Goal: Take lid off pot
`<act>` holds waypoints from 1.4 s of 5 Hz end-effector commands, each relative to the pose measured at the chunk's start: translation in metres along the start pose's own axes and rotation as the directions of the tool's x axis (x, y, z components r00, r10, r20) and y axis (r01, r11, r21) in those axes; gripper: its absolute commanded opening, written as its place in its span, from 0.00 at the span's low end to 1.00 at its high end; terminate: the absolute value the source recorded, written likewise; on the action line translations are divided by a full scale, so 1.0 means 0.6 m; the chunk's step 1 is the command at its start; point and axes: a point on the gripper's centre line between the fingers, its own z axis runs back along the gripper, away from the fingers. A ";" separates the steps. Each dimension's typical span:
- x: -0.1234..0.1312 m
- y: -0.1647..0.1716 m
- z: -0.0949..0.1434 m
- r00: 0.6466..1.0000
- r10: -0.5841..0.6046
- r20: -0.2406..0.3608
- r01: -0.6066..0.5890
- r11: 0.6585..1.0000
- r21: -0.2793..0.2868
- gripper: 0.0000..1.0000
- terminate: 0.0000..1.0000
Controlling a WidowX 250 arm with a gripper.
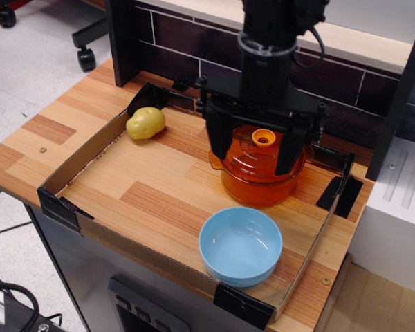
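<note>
The amber see-through pot (260, 183) stands at the back right of the cardboard tray. Its domed amber lid (252, 155) sits on it, with the small orange knob (263, 137) at the centre. My black gripper (254, 149) hangs over the pot, open. Its two fingers (218, 138) straddle the lid left and right of the knob, apart from it. The back of the lid is hidden behind the gripper body.
A light-blue bowl (240, 245) sits in front of the pot near the tray's front edge. A yellow potato (146, 122) lies at the back left. The low cardboard tray wall (83, 155) rings the work area. A dark brick wall is behind, a white box at the right.
</note>
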 end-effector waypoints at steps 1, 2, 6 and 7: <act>0.047 -0.006 -0.004 0.996 0.031 0.081 -0.031 1.000 -0.006 1.00 0.00; 0.079 -0.004 0.005 0.995 0.050 0.090 -0.049 0.999 -0.006 1.00 0.00; 0.088 -0.007 -0.033 0.992 0.064 0.112 -0.068 0.997 0.031 1.00 0.00; 0.085 -0.012 -0.037 0.992 0.059 0.116 -0.062 0.998 0.028 0.00 0.00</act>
